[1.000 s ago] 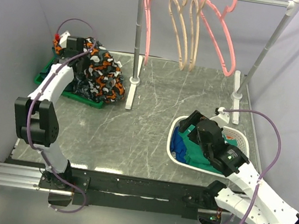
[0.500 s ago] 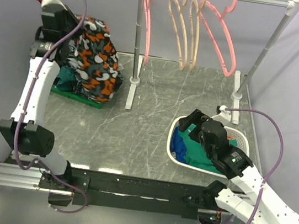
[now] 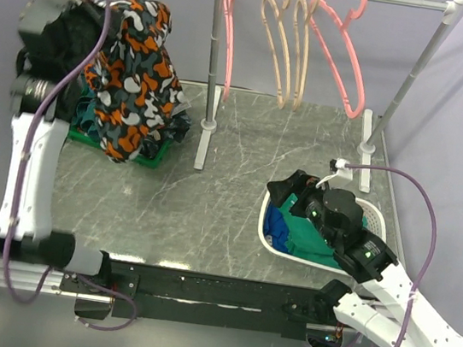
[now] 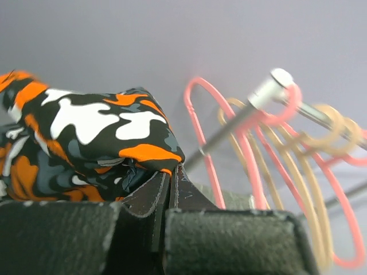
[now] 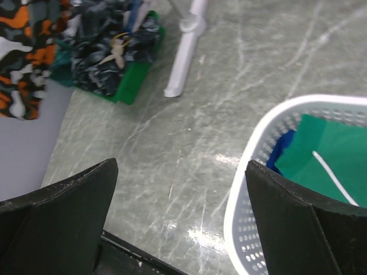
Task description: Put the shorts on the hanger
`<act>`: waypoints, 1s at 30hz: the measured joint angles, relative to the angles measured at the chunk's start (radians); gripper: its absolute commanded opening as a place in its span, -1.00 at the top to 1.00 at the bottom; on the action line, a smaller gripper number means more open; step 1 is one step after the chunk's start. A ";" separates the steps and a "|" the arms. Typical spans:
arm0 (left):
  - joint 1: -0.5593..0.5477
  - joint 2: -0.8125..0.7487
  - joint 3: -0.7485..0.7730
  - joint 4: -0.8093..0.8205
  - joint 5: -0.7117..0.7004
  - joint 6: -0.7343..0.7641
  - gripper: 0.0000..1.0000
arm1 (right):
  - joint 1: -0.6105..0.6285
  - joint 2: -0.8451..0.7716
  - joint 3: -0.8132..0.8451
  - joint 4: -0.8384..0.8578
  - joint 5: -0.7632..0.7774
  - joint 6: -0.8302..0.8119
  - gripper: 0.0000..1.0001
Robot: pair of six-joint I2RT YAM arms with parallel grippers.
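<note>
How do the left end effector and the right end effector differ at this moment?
The left end effector is shut, pinching the shorts; the right end effector is wide open and holds nothing. The left one is high above the table; the right one is low by the basket. Both have black fingers.

The shorts (image 4: 109, 143) run off the left wrist view's left edge; the hangers (image 4: 246, 156) beyond are blurred.

A grey marbled table (image 3: 227, 207) is shown. A green tray (image 5: 135, 86) is set at its far left corner, a white perforated basket (image 3: 374, 218) is placed toward its right, and a clothes rack's two white feet (image 3: 204, 148) are planted farther back.
</note>
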 measured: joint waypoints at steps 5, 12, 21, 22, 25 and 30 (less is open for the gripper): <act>-0.010 -0.284 -0.198 -0.041 0.019 -0.006 0.98 | 0.090 -0.019 -0.003 0.054 -0.010 -0.044 -0.98; -0.040 -0.621 -0.408 -0.122 0.100 -0.016 0.98 | 0.314 0.063 0.010 0.101 0.064 -0.086 -0.98; -0.159 -0.592 -0.894 -0.045 0.162 -0.122 0.95 | 0.519 0.294 0.037 0.172 0.170 -0.090 -0.99; -0.220 -0.550 -0.958 -0.023 0.128 -0.150 0.80 | 0.538 0.313 0.037 0.177 0.190 -0.086 -0.99; -0.380 -0.410 -1.078 0.032 0.079 -0.214 0.42 | 0.609 0.378 0.045 0.180 0.246 -0.081 -0.99; -0.438 -0.282 -1.112 0.080 0.044 -0.251 -0.40 | 0.711 0.476 0.061 0.184 0.310 -0.068 -0.86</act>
